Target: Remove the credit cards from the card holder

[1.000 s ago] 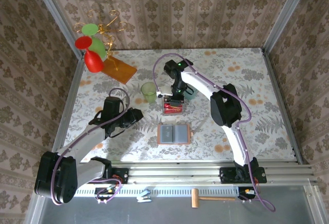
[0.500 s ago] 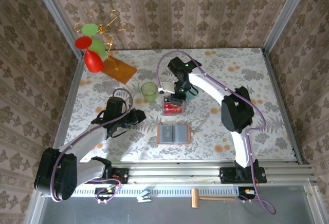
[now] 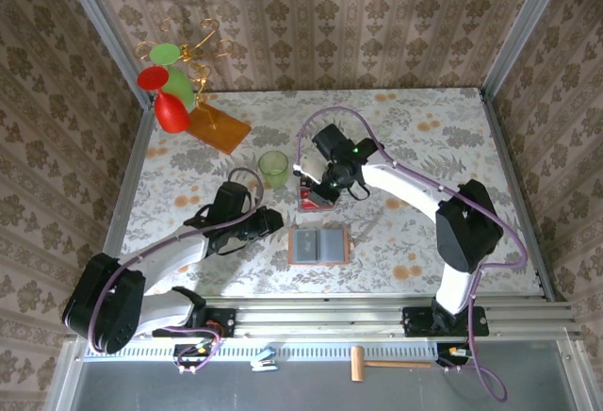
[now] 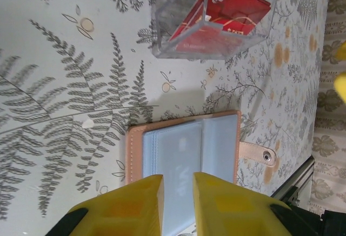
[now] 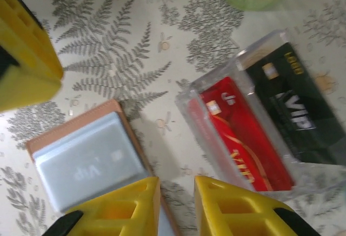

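Observation:
The card holder (image 3: 318,244) lies open and flat on the table, tan border round grey-blue sleeves (image 4: 186,146). A pale card marked VIP shows inside one sleeve (image 5: 89,165). Just beyond it stands a clear plastic tray (image 3: 311,196) with a red credit card (image 5: 238,133) and a black credit card (image 5: 294,106) in it. My left gripper (image 3: 279,222) hovers at the holder's left edge, its jaws a little apart and empty (image 4: 178,184). My right gripper (image 3: 332,188) hangs between tray and holder, narrowly open, nothing in it (image 5: 177,187).
A green cup (image 3: 273,168) stands left of the tray, close to both grippers. An orange-brown board (image 3: 217,126) and red and green ornaments (image 3: 165,90) sit at the back left corner. Walls close the table on three sides.
My right gripper has risen and its jaws have parted slightly. My left gripper has moved right, up to the holder's left edge.

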{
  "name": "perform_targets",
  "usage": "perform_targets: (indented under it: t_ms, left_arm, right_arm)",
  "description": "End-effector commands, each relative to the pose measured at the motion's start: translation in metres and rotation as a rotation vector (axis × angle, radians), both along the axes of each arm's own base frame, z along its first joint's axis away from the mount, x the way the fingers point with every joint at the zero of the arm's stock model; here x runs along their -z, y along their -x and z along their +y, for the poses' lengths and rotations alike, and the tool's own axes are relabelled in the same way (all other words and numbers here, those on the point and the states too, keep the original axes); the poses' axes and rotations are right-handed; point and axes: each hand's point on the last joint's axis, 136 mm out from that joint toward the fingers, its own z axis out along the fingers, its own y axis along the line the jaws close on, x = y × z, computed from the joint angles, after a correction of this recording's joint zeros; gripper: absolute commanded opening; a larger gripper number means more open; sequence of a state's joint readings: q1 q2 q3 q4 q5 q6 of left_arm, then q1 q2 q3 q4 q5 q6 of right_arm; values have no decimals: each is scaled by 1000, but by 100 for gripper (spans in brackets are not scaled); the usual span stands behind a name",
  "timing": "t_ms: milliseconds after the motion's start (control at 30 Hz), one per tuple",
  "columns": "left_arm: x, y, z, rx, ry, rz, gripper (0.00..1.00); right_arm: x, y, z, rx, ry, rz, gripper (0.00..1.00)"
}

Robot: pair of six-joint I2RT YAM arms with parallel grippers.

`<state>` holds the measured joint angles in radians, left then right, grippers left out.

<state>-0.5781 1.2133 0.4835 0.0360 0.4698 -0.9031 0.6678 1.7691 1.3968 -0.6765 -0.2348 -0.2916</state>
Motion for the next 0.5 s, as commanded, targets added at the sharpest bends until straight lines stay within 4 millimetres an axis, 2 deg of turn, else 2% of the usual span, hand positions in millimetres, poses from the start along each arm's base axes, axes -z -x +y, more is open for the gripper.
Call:
perform_targets:
  t_ms: [0,133,233,467]
  left_arm:
    - [8,4,-4,-10,-4,8,21]
    - [17,13,-10,10,-19,22,19]
    - [24,20,-11,17,-45,34,18]
    - [39,29,-12,15,-56,52,16]
  right_arm:
    - [-16,3,12,221,-121,32,24]
    - [-13,14,16,353,-172,54,24]
    - [-7,14,5,521,-199,68,23]
    - [2,30,-10,721,-302,158,21]
